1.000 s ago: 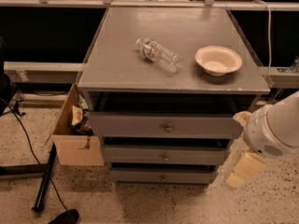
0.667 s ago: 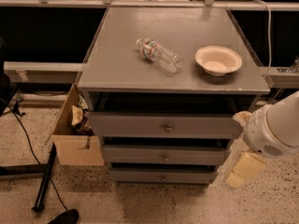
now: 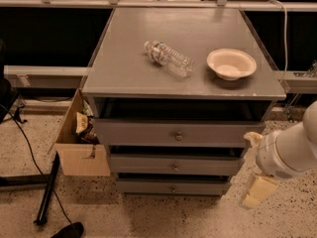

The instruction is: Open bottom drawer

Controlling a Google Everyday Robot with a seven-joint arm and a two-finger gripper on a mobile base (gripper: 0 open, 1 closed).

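Grey bottom drawer [image 3: 173,186], end effector [image 3: 255,172] just beside its right end (grip state: cannot tell).

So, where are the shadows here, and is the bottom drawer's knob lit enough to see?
Camera view: light comes from above, so the cabinet top is evenly lit without strong glare; dark shadow fills the gap above the bottom drawer, whose front is dimmer, yet its knob shows; the gripper, low at the right beside the cabinet, is bright.
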